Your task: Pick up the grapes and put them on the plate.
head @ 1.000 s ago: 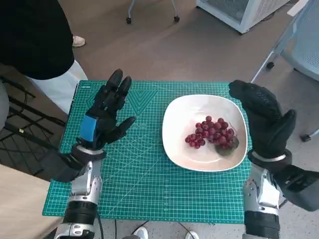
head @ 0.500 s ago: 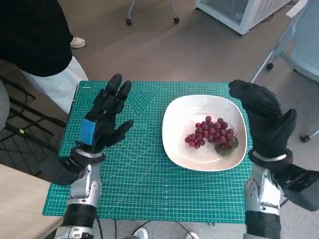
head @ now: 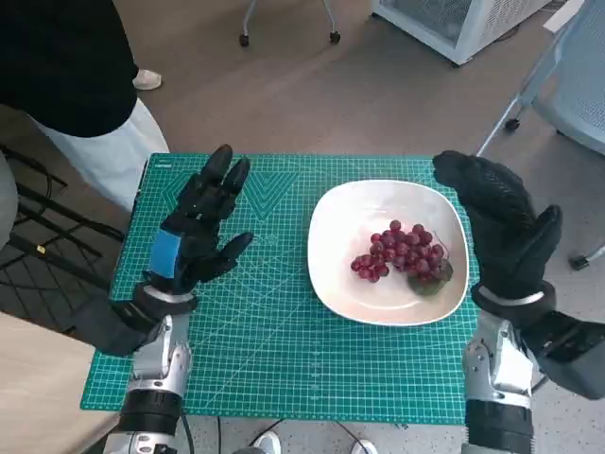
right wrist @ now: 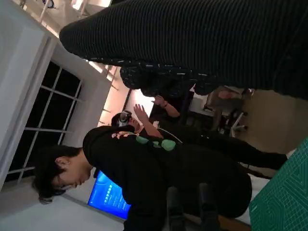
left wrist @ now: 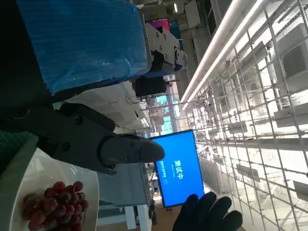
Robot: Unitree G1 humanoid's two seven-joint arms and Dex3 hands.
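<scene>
Green gridded mat [head: 265, 340] covers the surface. Left hand [head: 194, 232] hovers over the mat's left part, fingers spread wide, holding nothing. White plate [head: 378, 203] sits right of centre; grapes [head: 399, 253] lie on it. Right hand [head: 501, 227] stands just beside the plate's right edge, fingers extended, empty.

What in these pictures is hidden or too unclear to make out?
- Head view: the mat's right edge is partly covered by the right hand.
- Head view: the dark green thing beside the grapes is too small to identify.
- Right wrist view: the glove fills the top; plate and grapes do not show.
- Left wrist view: the left hand and the edge cut off most of the plate.
</scene>
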